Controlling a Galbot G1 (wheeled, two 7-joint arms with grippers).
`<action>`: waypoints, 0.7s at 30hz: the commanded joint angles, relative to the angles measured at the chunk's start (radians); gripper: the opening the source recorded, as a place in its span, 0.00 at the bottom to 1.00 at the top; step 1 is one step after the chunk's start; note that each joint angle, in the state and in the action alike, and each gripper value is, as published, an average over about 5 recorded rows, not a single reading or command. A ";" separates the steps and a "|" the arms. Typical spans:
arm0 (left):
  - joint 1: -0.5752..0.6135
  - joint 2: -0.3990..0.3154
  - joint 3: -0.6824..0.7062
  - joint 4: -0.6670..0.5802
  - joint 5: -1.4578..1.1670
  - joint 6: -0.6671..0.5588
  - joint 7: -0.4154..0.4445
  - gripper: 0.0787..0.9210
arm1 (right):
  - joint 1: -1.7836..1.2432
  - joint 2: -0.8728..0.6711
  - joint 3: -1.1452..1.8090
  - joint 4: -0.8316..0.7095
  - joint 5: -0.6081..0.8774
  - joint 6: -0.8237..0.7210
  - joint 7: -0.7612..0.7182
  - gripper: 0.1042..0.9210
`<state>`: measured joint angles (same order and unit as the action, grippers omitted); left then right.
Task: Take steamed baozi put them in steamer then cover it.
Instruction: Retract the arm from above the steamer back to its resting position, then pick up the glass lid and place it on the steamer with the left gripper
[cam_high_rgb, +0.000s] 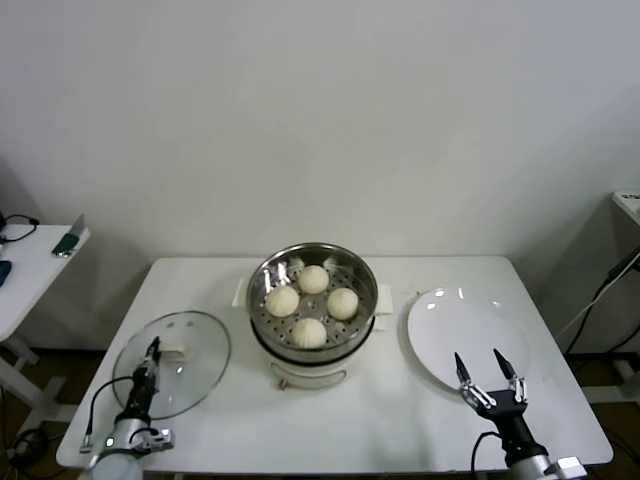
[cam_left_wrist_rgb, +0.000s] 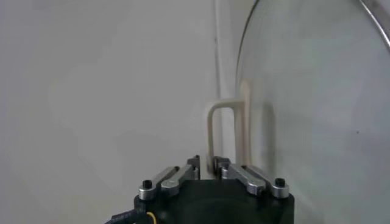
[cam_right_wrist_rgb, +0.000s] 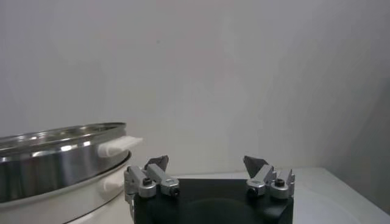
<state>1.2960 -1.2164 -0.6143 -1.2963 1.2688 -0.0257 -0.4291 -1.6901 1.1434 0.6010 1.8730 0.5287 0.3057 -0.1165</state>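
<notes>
- Firstly, at the far left of the head view stood a small side table (cam_high_rgb: 30, 265) with a dark green object (cam_high_rgb: 68, 241) on it; it was apart from the main white table (cam_high_rgb: 200, 285).
- On the left part of the white table lay the cover (cam_high_rgb: 190, 345), a clear glass lid with a metal rim; its cream-white handle (cam_high_rgb: 172, 352) was at the centre.
- The left gripper (cam_high_rgb: 152, 347) was over the cover, at the handle; in the left wrist view the left gripper (cam_left_wrist_rgb: 206, 161) had its fingertips almost together around one thin leg of the handle (cam_left_wrist_rgb: 213, 131); its jaws were still closing on that handle, and the glass of the cover (cam_left_wrist_rgb: 317, 91) filled the space beside it.
- In the middle of the table stood the steamer (cam_high_rgb: 313, 325), a shiny steel pot on a cream-white base; it was uncovered; the four steamed baozi (cam_high_rgb: 313, 279) lay inside on the perforated tray, close to each other.
- To the right of the steamer, just beside it, lay a flat white plate (cam_high_rgb: 470, 335).
- The right gripper (cam_high_rgb: 491, 372) hovered at the near edge of the plate; its two fingers were spread wide and gripped nothing; in the right wrist view the right gripper (cam_right_wrist_rgb: 207, 163) showed the same wide gap, with the steamer (cam_right_wrist_rgb: 55, 161) off to one side.
</notes>
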 joint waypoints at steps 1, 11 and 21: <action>0.009 0.005 -0.003 -0.039 -0.038 0.007 0.005 0.16 | 0.000 0.003 0.002 0.004 0.000 -0.002 -0.002 0.88; 0.120 0.075 -0.014 -0.410 -0.277 0.184 0.175 0.07 | 0.007 0.013 0.002 0.000 -0.042 -0.028 0.023 0.88; 0.174 0.192 -0.018 -0.822 -0.356 0.526 0.434 0.07 | 0.010 0.022 0.004 -0.014 -0.085 -0.047 0.060 0.88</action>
<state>1.4140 -1.1259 -0.6427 -1.6859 1.0348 0.1872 -0.2366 -1.6807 1.1636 0.6044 1.8660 0.4781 0.2706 -0.0799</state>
